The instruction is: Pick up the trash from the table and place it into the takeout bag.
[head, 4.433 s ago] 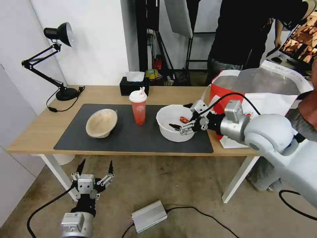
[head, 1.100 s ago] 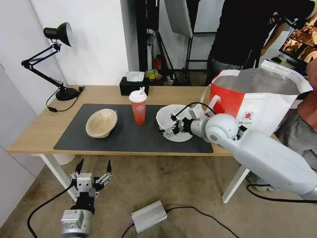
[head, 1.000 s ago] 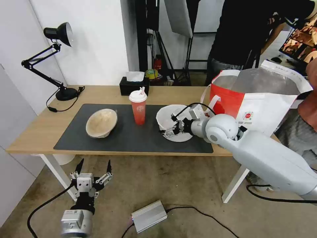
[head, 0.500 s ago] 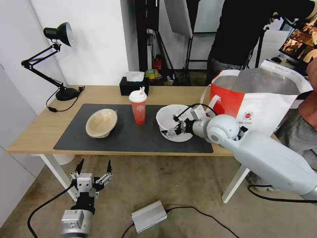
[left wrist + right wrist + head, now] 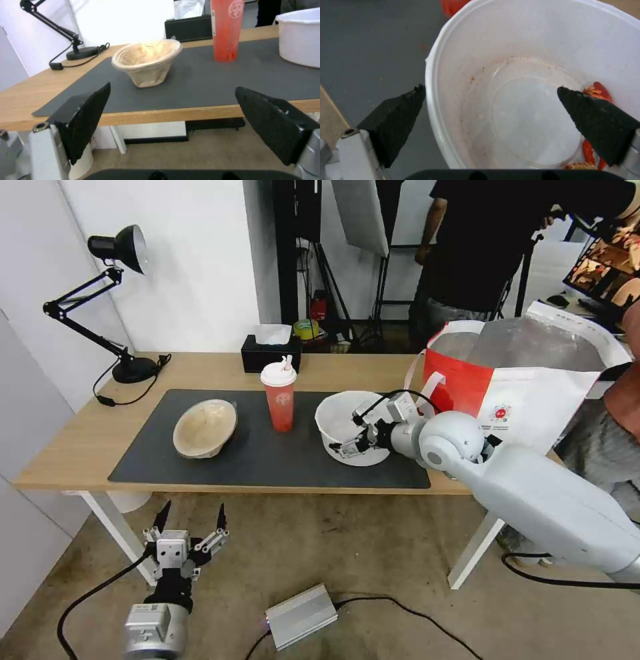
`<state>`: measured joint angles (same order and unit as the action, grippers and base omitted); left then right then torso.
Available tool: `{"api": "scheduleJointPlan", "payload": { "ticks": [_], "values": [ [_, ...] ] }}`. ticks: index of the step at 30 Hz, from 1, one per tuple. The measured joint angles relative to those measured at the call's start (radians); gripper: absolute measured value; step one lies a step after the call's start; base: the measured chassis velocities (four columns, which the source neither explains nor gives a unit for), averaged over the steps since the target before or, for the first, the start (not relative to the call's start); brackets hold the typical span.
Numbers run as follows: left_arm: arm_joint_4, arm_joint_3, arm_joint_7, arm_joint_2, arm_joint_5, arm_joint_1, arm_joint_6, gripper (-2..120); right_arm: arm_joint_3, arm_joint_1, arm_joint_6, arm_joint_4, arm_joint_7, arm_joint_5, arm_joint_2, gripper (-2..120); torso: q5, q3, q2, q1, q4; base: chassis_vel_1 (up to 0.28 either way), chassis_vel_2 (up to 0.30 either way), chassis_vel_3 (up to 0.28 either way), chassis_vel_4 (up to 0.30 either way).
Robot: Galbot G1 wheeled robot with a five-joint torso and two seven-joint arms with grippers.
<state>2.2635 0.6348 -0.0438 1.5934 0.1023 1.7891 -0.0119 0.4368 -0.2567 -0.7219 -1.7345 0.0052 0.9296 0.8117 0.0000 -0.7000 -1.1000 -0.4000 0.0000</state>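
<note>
the right claw [image 5: 351,437] is spread wide astride the rim of the one white bowl [image 5: 337,423], one finger inside, one outside. beyond it stand one red cup [image 5: 279,397] and one pulp bowl [image 5: 204,428]; the takeout bag [image 5: 520,380] stands behind. the left claw [image 5: 190,517] hangs open in front of the table [image 5: 80,440].

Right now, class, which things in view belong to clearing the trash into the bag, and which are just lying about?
Belong to the job:
white bowl
red cup
beige pulp bowl
takeout bag
right gripper, straddling the white bowl's rim

Just lying about:
desk lamp
black tissue box
</note>
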Motion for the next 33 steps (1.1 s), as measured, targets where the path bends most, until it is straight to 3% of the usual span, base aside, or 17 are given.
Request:
{"api": "scheduleJointPlan", "payload": {
  "ticks": [33],
  "values": [
    [-0.006,-0.003,0.000,0.000,0.001,-0.002,0.000,100,0.031,0.019,0.000,0.042,0.001,-0.025,0.037,100,0.0000,0.000,0.000,0.000,0.0001,0.000,0.000,0.000,0.000]
  ]
}}
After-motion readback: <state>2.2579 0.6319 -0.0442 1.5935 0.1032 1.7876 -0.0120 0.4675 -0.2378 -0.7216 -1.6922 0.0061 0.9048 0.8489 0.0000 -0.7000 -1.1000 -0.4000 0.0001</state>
